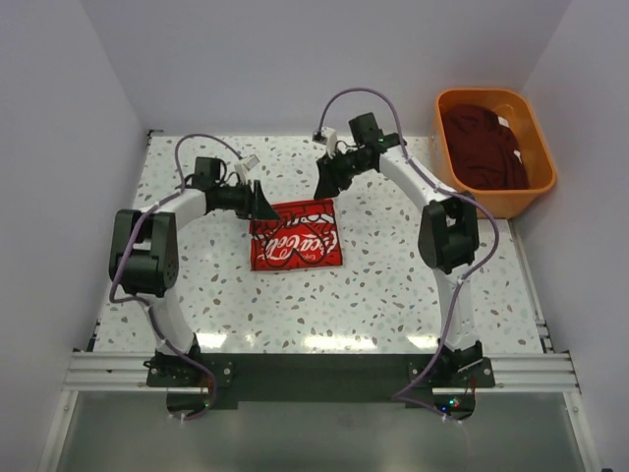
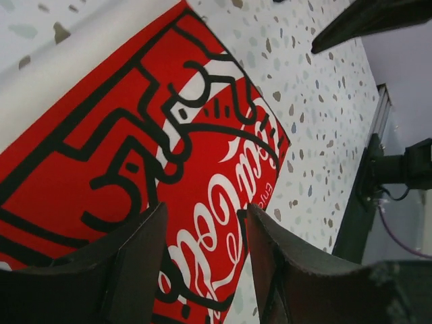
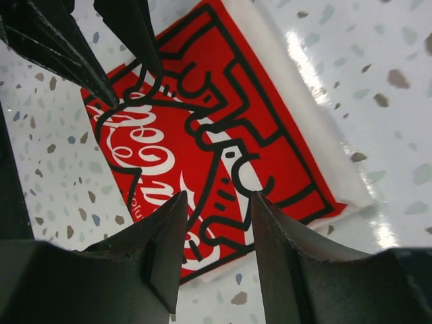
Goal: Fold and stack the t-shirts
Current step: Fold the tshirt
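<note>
Top external: speckled terrazzo counter [image 1: 393, 285] walled on three sides, left arm [image 1: 147, 246] and right arm [image 1: 447, 231] both reaching in toward the middle. Orange tub [image 1: 501, 202] sits off the counter's far right corner, with the maroon t-shirt [image 1: 482, 147] bunched inside it, unfolded. White t-shirt [image 1: 295, 241] with a big red print lies folded into a rough square near the counter centre, print side up, slightly skewed to the counter edges. Wrist views show white script [image 3: 145, 158] and a black line drawing [image 2: 135, 142] on the red print. The shirt's own cream-white cloth is visible only as a white band sticking out along one edge; same band in the left wrist view [image 2: 88, 47]. So one folded shirt lies on the counter and one is in the tub. Left hand [image 1: 263, 202] is at the shirt's far left corner, fingers apart, nothing between them but red cloth showing below [image 2: 206, 270]. Right hand [image 1: 324, 182] is at the far right corner, fingers apart too, gripping nothing [image 3: 219, 250]. Neither hand's tips touch the cloth. Left hand's fingers [image 3: 128, 34] show at the top of the right wrist view, just across the shirt.
</note>
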You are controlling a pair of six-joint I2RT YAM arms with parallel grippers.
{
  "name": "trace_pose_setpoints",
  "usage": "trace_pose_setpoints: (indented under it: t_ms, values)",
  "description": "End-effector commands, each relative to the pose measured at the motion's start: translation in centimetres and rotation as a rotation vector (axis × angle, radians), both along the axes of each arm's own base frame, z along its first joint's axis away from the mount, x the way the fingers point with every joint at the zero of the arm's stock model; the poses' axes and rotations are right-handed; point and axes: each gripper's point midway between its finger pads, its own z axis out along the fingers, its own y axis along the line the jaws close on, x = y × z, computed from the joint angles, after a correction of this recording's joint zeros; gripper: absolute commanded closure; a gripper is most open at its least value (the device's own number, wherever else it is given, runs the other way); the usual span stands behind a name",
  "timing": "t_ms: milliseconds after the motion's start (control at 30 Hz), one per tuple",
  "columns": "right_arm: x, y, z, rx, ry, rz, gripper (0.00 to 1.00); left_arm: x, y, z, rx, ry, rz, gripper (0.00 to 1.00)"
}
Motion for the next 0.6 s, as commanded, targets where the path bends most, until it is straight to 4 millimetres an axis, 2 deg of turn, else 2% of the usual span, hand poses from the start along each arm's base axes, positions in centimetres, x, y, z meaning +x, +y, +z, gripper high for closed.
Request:
trace_pose_setpoints:
  t_ms: [0, 33, 67, 100, 133, 167, 200, 233, 267, 300, 333, 367, 400, 433, 467, 500, 533, 567]
  values:
    - [-0.5, 0.7, -4.7, 0.049, 0.232, -0.049, 0.55, 2.1, 0.7, -2.2, -0.081, 0.115, 0.089, 0.45]
    - [0.1, 0.7, -5.3, 0.056, 0.242, -0.064, 0.56, 2.5, 1.0, -2.8, -0.089, 0.137, 0.101, 0.45]
    - [1.0, 0.0, -7.5, 0.052, 0.283, -0.097, 0.58, 3.4, 1.3, -3.0, -0.083, 0.147, 0.114, 0.46]
    - [1.9, -0.1, -7.8, 0.062, 0.297, -0.124, 0.58, 3.9, 2.1, -4.8, -0.073, 0.194, 0.134, 0.46]
    - [2.9, -1.1, -8.8, 0.059, 0.319, -0.160, 0.59, 4.9, 2.5, -4.9, -0.062, 0.175, 0.133, 0.46]
    - [3.5, -1.6, -9.8, 0.053, 0.335, -0.188, 0.60, 4.8, 2.8, -5.8, -0.044, 0.221, 0.140, 0.47]
    - [4.2, -2.0, -10.2, 0.054, 0.352, -0.224, 0.63, 5.4, 4.1, -6.5, -0.036, 0.232, 0.170, 0.47]
    - [5.0, -3.0, -11.9, 0.034, 0.362, -0.264, 0.64, 5.8, 4.5, -7.3, -0.030, 0.242, 0.177, 0.47]
    - [5.5, -3.5, -12.3, 0.025, 0.361, -0.284, 0.65, 5.9, 4.9, -7.6, -0.026, 0.253, 0.186, 0.47]
    - [6.1, -3.7, -12.0, 0.028, 0.345, -0.291, 0.66, 6.1, 5.2, -7.5, -0.029, 0.249, 0.191, 0.47]
    - [6.5, -4.3, -11.3, 0.040, 0.340, -0.299, 0.66, 6.3, 5.4, -6.6, -0.035, 0.213, 0.175, 0.47]
    - [6.6, -4.3, -10.1, 0.061, 0.335, -0.294, 0.66, 5.7, 5.1, -5.5, -0.062, 0.207, 0.143, 0.46]
    - [6.4, -4.2, -9.0, 0.078, 0.332, -0.284, 0.66, 5.5, 4.9, -3.5, -0.075, 0.160, 0.115, 0.46]
    - [6.1, -4.0, -5.6, 0.120, 0.290, -0.259, 0.66, 4.7, 4.6, -2.6, -0.079, 0.118, 0.077, 0.46]
    - [5.6, -3.9, -4.2, 0.141, 0.277, -0.246, 0.65, 3.5, 4.2, -1.5, -0.105, 0.118, 0.038, 0.45]
    - [4.3, -3.7, -4.4, 0.151, 0.305, -0.240, 0.65, 2.4, 3.5, 0.5, -0.103, 0.066, -0.006, 0.45]
    - [2.9, -3.1, -0.9, 0.197, 0.298, -0.222, 0.65, 0.3, 3.2, 0.5, -0.089, 0.073, -0.057, 0.45]
    - [1.8, -2.8, -0.4, 0.208, 0.318, -0.212, 0.64, -1.1, 2.5, 1.0, -0.084, 0.068, -0.102, 0.45]
